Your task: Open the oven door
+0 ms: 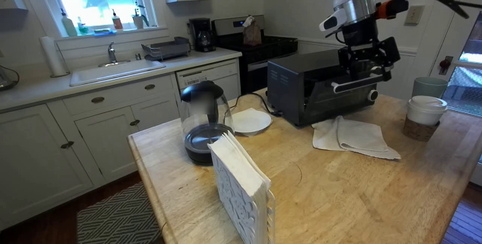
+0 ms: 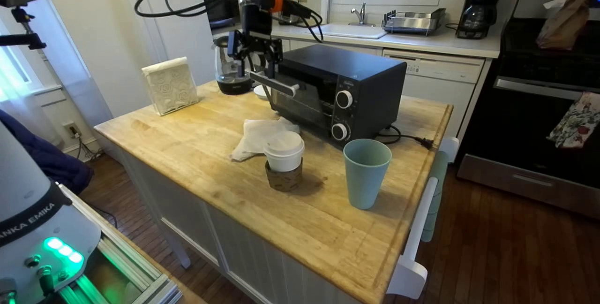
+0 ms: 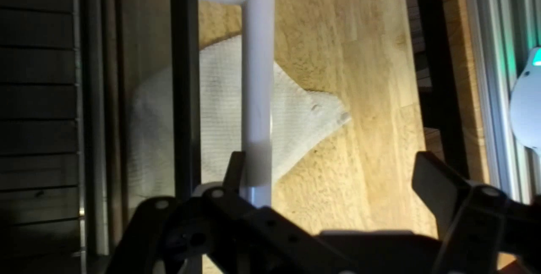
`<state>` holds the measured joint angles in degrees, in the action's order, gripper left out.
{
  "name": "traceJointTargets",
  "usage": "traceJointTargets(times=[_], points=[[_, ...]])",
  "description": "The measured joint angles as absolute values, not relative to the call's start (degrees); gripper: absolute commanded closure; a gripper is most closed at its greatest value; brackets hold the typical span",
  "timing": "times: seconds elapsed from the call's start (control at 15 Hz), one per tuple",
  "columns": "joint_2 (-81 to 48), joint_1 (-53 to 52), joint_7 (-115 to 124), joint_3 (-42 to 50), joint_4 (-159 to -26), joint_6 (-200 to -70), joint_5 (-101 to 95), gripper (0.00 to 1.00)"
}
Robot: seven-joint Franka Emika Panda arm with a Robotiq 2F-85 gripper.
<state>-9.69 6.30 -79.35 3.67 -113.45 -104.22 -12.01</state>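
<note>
The black toaster oven (image 1: 285, 93) (image 2: 375, 102) stands on the wooden table, its control strip with white-rimmed knobs on one side. Its oven door (image 1: 335, 99) (image 2: 300, 100) is partly open, tilted outward at the top. The light handle bar (image 1: 356, 83) (image 2: 276, 83) runs along the door's top edge. My gripper (image 1: 371, 75) (image 2: 257, 70) is open at the handle. In the wrist view, my gripper (image 3: 329, 162) has one finger between the door's dark edge and the handle bar (image 3: 258, 75), close against the bar. The other finger is well out in front. Wire rack shows inside.
A pale folded cloth (image 1: 354, 138) (image 3: 219, 96) lies before the oven. A lidded paper cup (image 2: 284, 154) and a green cup (image 2: 367, 172) stand near the knob side. A glass kettle (image 1: 205, 127), a plate (image 1: 251, 121) and a napkin holder (image 1: 241, 191) stand at the other side.
</note>
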Motion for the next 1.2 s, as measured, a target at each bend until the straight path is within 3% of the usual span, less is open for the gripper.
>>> traceJointTargets(times=[0.6,1.2], points=[[-0.06,2.82,-78.01,1.33,-124.95,-95.44,-14.38,0.0],[6.15,2.96,-69.68,2.96,-129.21,-117.0,-17.88,0.0]])
